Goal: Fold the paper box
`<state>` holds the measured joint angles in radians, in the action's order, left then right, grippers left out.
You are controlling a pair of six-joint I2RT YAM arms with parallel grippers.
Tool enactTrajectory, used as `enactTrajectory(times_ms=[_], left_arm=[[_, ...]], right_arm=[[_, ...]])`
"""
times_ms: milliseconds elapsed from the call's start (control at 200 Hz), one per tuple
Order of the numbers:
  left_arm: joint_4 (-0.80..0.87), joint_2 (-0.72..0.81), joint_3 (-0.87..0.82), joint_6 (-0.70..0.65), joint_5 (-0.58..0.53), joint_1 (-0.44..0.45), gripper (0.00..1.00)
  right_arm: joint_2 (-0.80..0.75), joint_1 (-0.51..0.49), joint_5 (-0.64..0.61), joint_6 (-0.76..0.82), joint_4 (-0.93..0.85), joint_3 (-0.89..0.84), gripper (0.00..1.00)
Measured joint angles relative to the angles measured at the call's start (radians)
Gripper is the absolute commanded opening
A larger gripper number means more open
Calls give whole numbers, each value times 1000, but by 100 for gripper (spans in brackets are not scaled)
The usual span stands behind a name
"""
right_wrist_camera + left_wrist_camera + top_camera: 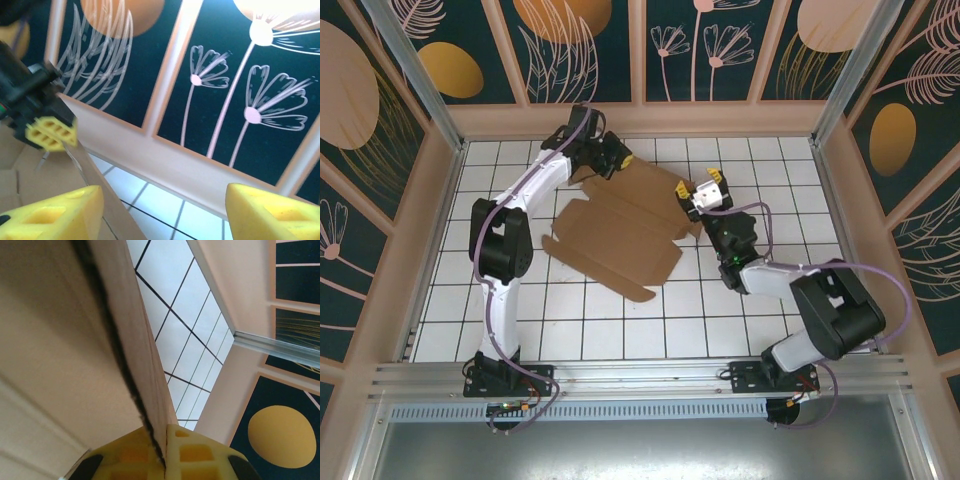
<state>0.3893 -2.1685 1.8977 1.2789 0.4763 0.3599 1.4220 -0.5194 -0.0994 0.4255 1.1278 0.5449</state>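
The paper box lies mostly flat and unfolded in the middle of the white gridded table, a brown cardboard sheet with flaps and crease lines. At its far edge my left gripper is shut on a raised flap. In the left wrist view the yellow pads pinch the cardboard edge between them. My right gripper stands open at the box's right corner. Its yellow fingers are wide apart, with a flap edge just inside the left one and apart from the other. The left gripper shows beyond that flap.
The gridded table is walled by peach ledges and dark floral panels, with aluminium posts at the corners. The back wall stands close behind both grippers. Bare table lies in front of the box.
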Motion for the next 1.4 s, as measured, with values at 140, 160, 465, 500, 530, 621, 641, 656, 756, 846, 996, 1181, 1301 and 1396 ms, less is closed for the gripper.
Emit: enactTrajectory(times_ms=[140,160,465,500,530,621,641,656,756,846,996,1181,1301,1396], left_arm=[[-57,2,-80,18,15,0,0],[-66,2,-92,21,18,0,0],[-226,51,-261,-4,29,0,0],[-246,64,-272,-16,35,0,0],[-264,77,-282,-26,40,0,0],[-327,117,-312,-49,50,0,0],[-340,125,-319,-53,51,0,0],[-352,132,-324,-57,53,0,0],[-420,159,-352,-71,64,0,0],[-473,161,-374,-71,69,0,0],[-565,161,-432,-57,94,-9,0],[-657,159,-469,-40,127,-13,0],[-703,159,-492,-39,146,-14,0],[-719,163,-522,-39,152,-14,0]], right_arm=[[-92,36,176,-149,-219,113,67],[-92,48,204,-177,-262,146,67],[-28,133,329,-399,-684,480,60],[-22,135,330,-414,-711,480,58],[-15,135,330,-425,-738,483,56],[7,132,328,-449,-834,505,48],[8,127,324,-459,-853,509,45],[8,120,322,-454,-863,511,43],[-4,31,273,-450,-913,511,24],[-20,-103,222,-454,-932,499,12],[22,-302,164,-472,-966,470,2],[243,-399,86,-523,-1006,448,0],[386,-426,35,-553,-1071,471,0],[488,-442,-17,-568,-1131,533,0]])
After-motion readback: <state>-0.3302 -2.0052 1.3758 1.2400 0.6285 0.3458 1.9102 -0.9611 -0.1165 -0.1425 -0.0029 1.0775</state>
